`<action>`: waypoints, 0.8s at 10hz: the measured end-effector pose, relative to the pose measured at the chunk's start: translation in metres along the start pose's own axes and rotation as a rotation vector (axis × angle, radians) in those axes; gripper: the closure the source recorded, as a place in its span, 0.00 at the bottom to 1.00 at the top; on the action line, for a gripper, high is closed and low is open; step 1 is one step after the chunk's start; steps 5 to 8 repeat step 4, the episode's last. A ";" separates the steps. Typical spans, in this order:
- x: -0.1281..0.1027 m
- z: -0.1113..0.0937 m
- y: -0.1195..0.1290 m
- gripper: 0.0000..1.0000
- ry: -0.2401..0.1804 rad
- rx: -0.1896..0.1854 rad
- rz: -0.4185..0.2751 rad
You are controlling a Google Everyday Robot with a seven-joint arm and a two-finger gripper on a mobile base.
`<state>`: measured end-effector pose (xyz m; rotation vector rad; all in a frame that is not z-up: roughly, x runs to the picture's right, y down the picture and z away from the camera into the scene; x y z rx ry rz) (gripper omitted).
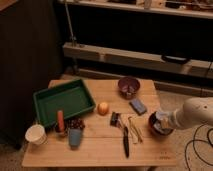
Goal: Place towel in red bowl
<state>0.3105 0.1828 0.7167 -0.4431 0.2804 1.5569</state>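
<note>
Reached in from the right edge of the wooden surface (100, 150), white arm (196, 113) ending at the gripper (164, 121), parked right over the red bowl (159, 125) near the right edge. Honestly couldn't tell whether clenched or released there. Looked like a pale bluish bundle under it inside the bowl, probably the towel (162, 122), sitting in or just above the bowl, couldn't say for sure if grasped.

Elsewhere on the surface:
- Had a green tray (64, 102) toward the back left corner, turned at a slant.
- Had a purple bowl (128, 86) near the back edge, right of middle, with something small and pale inside.
- Had a blue sponge-looking block (138, 106) lying between the purple bowl and the red one.
- Had an orange fruit (103, 108) about dead centre, just off the tray's near right corner.
- Had a dark brush-type utensil (125, 140) and a couple of thin sticks (134, 129) lying toward the front, just left of the red bowl.
- Had a white cup (36, 134) at the front left corner, an orange upright thing (60, 120) beside it, plus a blue cup (75, 137) and some dark red bits (76, 123) near the front edge.
</note>
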 end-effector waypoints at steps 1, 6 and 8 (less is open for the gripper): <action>0.000 0.001 0.001 0.20 0.007 0.015 -0.007; 0.000 -0.001 0.001 0.20 0.031 0.051 0.002; 0.000 -0.001 0.001 0.20 0.031 0.051 0.002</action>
